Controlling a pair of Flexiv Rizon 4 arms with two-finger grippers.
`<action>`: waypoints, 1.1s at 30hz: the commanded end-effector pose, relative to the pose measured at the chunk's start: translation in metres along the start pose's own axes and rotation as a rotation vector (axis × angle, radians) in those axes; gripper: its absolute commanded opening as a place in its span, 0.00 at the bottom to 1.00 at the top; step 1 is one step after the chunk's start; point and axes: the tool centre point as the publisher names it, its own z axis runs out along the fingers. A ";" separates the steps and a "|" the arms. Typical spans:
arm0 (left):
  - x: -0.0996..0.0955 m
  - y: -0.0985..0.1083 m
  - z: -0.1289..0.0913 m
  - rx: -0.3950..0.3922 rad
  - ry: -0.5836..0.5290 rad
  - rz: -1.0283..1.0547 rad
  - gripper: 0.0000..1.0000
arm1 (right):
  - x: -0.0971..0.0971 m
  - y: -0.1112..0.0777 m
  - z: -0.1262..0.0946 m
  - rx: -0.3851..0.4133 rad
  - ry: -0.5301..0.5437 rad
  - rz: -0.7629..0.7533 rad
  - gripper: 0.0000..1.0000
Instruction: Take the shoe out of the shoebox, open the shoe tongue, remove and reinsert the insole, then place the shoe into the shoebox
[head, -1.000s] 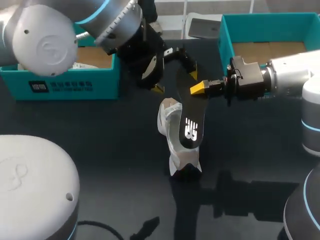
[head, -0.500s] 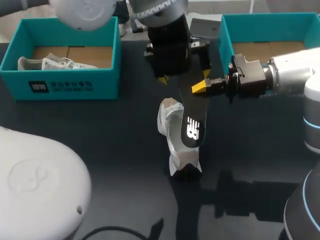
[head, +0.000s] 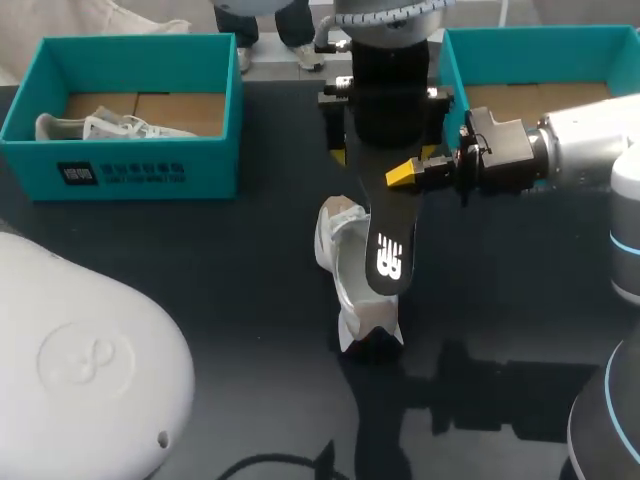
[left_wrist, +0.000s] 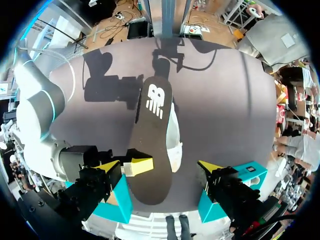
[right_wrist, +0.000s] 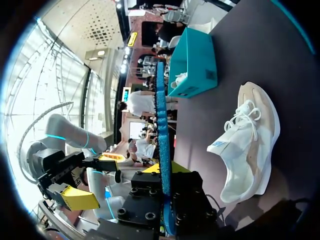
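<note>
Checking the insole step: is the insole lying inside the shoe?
No, the right gripper pinches the insole in its jaws, out over the shoe.

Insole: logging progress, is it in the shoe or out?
Out. The right gripper is shut on the insole, holding it above the shoe; the right wrist view shows them apart.

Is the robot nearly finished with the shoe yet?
About halfway. Done: the shoe is out, lying on the table, and its insole is out too. In hand: the right tool pinches the insole above the shoe. Left to do: slide the insole back in, then put the shoe into the shoebox.
</note>
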 end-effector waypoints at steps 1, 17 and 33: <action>0.000 0.000 0.001 0.000 0.000 -0.003 1.00 | 0.001 0.001 -0.002 0.004 -0.003 0.001 0.00; 0.026 0.001 0.001 0.029 -0.407 -0.083 1.00 | 0.000 0.001 -0.003 0.007 -0.004 0.002 0.00; 0.068 0.002 0.007 -0.050 -1.176 -0.136 1.00 | 0.003 -0.002 -0.005 -0.014 -0.001 0.011 0.00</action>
